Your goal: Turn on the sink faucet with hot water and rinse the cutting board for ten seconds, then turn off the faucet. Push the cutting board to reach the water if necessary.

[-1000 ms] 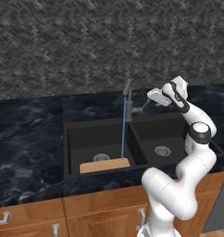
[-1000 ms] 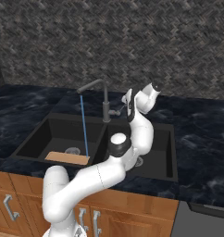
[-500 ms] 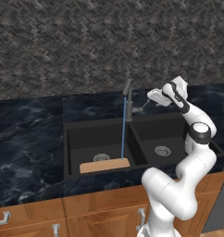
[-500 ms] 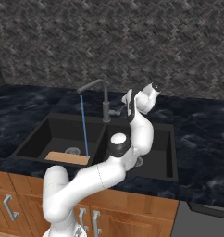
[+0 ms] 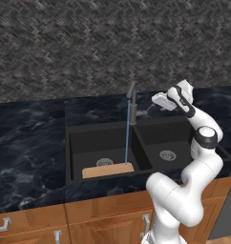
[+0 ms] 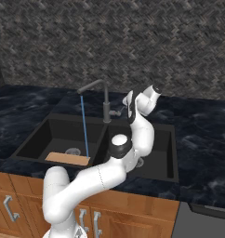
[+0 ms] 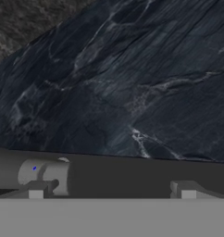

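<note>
- Step: rinse running; the water (image 5: 127,136) falls from the sink faucet (image 5: 131,104) onto the cutting board (image 5: 108,170) in the sink's (image 5: 77,143) left basin.
- Hand (image 5: 155,100): released, fingers spread, holding nothing, beside the lever.
- Next, likely: press the lever to shut off the flow.

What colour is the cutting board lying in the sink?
Light tan wood; the cutting board shows best in the left base view, against the black sink.

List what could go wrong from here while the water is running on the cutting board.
1. The water lands near the right end of the cutting board, so the far end may go unrinsed unless it's pushed.
2. The open pincer hovers beside the sink faucet; a careless swing could miss the thin lever or knock the spout aside.
3. The board lies at the sink front wall, awkward to reach.
</note>
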You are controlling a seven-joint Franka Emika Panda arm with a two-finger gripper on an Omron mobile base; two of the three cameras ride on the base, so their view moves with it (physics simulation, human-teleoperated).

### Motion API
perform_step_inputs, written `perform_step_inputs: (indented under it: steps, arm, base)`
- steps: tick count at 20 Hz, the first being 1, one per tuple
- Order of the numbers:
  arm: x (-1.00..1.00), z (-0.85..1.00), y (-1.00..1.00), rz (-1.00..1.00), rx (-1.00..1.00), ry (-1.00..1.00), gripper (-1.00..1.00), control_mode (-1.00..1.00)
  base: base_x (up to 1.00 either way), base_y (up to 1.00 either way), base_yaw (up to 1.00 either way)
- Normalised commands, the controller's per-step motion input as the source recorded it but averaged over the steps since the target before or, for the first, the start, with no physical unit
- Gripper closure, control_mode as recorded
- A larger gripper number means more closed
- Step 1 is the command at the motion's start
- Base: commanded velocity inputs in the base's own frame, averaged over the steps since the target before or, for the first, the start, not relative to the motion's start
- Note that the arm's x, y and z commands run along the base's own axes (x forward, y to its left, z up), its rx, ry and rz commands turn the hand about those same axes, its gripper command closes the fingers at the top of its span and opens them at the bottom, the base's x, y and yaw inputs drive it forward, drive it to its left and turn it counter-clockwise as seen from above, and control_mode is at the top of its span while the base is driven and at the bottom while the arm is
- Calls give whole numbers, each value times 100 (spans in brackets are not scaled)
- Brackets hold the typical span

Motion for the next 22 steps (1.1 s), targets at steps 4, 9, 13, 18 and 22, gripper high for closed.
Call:
perform_step_inputs:
  steps: [4, 9, 13, 18, 22]
  arm:
    - [0, -13, 0, 0, 0, 0, -100, -100]
    - [0, -16, 0, 0, 0, 0, -100, -100]
    - [0, -19, 0, 0, 0, 0, -100, -100]
    - [0, -21, 0, 0, 0, 0, -100, -100]
    - [0, -14, 1, 0, 0, 0, -100, -100]
  base:
    - [0, 0, 0]
    - [0, 0, 0]
    - [0, 0, 0]
    - [0, 0, 0]
    - [0, 0, 0]
